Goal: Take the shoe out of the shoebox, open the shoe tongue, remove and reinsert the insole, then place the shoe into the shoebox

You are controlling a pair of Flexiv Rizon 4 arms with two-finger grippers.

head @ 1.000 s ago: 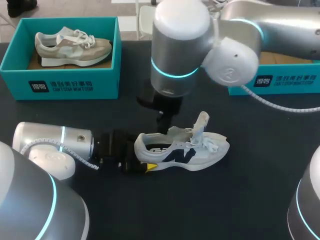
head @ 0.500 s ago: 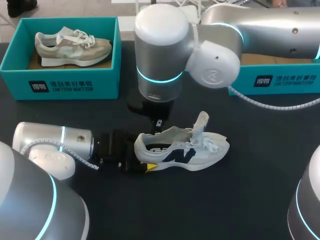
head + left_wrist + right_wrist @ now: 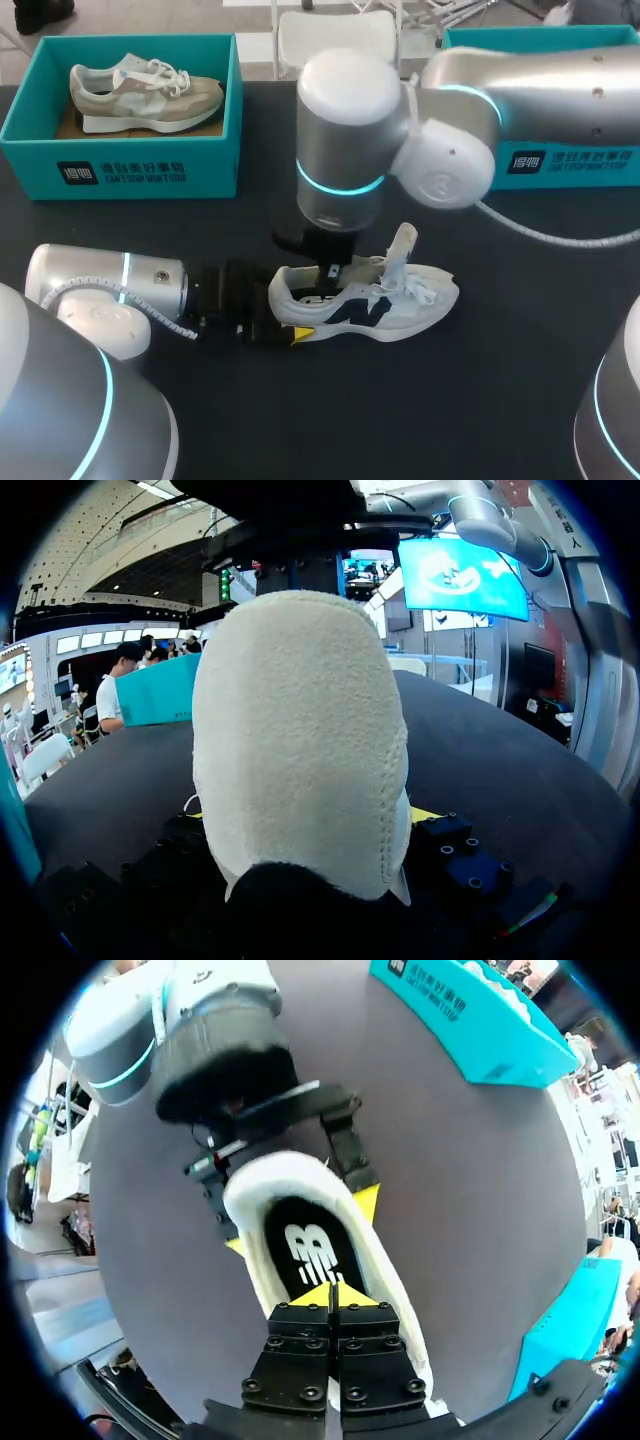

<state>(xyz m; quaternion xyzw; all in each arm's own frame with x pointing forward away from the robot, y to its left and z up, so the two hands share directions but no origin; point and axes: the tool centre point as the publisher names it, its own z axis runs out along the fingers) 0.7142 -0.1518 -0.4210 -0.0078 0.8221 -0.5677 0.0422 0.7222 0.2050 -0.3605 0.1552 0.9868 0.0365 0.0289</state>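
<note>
Where the right end effector (image 3: 333,1296) hangs, the shoe (image 3: 390,305) sits just beneath.

Black writing with a small square sign stands on the front wall of the shoebox (image 3: 120,172) at the far left corner of the table (image 3: 500,400). The box (image 3: 570,163) at the far right has the same. A white sign marks the black insole (image 3: 312,1252).

left wrist | shoe (image 3: 300,750) heel hides most of left end effector (image 3: 298,1222) || head | shoe covers right end effector (image 3: 331,1295) tips
</note>
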